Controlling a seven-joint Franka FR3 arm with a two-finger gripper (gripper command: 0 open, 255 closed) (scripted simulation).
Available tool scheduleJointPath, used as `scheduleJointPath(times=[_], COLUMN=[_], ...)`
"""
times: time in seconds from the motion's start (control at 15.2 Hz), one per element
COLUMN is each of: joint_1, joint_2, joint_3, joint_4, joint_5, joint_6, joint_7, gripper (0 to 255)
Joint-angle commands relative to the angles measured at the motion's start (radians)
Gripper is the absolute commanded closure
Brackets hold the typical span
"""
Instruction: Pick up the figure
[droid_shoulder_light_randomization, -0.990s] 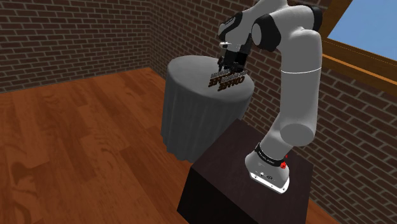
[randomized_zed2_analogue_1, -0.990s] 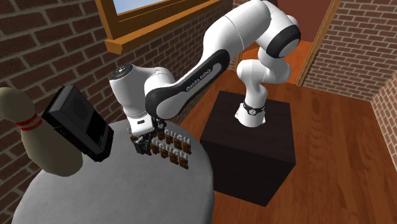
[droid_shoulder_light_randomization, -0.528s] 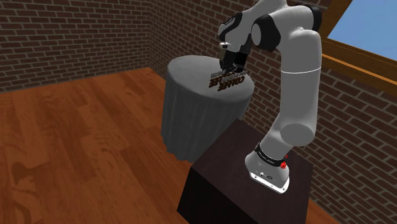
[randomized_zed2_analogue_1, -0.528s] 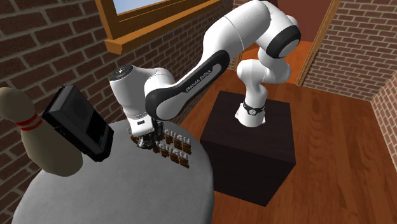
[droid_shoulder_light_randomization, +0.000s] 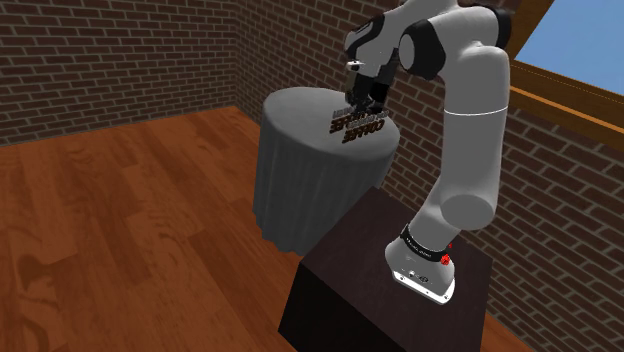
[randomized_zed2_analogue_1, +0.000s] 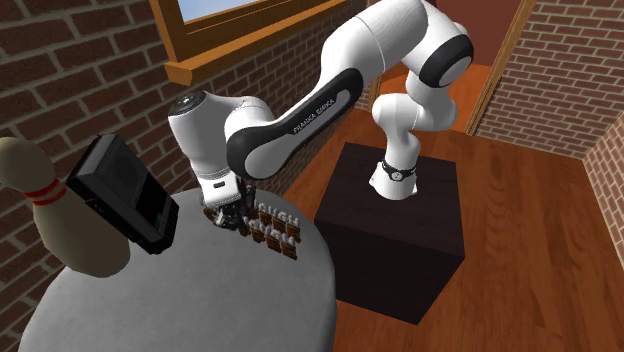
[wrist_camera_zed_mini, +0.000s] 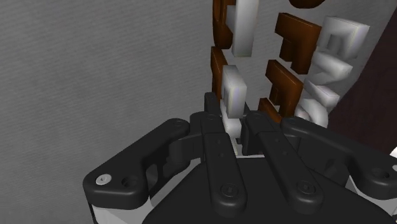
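A round table (droid_shoulder_light_randomization: 300, 175) draped in grey cloth carries the figure (droid_shoulder_light_randomization: 358, 127). It is a cluster of brown and white block letters lying near the table's edge on the side that faces the stand (droid_shoulder_light_randomization: 370, 290). In the second exterior view the figure (randomized_zed2_analogue_1: 275, 228) stretches across the tabletop (randomized_zed2_analogue_1: 200, 300) from the gripper (randomized_zed2_analogue_1: 228, 218) towards that same edge.

The gripper (droid_shoulder_light_randomization: 360, 103) comes down over the end of the figure that lies further in on the table. Seen from the wrist, the two black fingers (wrist_camera_zed_mini: 210, 108) stand close together, one on each side of a white block of the figure (wrist_camera_zed_mini: 232, 86). The jaws look clamped on that block, though the hand's body covers part of the contact. Whether the figure rests on the cloth (wrist_camera_zed_mini: 95, 76) or hangs just above it, I cannot tell.

Two other things share the table, both on the half away from the stand. A black box-like device (randomized_zed2_analogue_1: 120, 190) tilts on the cloth near the gripper, apart from the figure. A pale bowling pin (randomized_zed2_analogue_1: 60, 220) with red stripes stands just past it, partly hidden behind it.

The white arm (randomized_zed2_analogue_1: 330, 90) arches over from the stand (randomized_zed2_analogue_1: 400, 230) to the table, and its wrist hides the clamped end of the figure. Brick walls stand behind the table, with a wooden window frame (randomized_zed2_analogue_1: 215, 45) set in one, and a wooden floor (droid_shoulder_light_randomization: 130, 220) lies around it.
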Motion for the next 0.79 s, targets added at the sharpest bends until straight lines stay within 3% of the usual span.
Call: scheduleJointPath(times=[0.0, 0.73], joint_1=[0.003, 0.018], joint_2=[-0.011, -0.059], joint_3=[-0.008, -0.037], joint_4=[0.014, 0.084], joint_5=[-0.011, -0.058], joint_6=[-0.021, -0.12], joint_7=[0.007, 0.039], gripper=[255, 255])
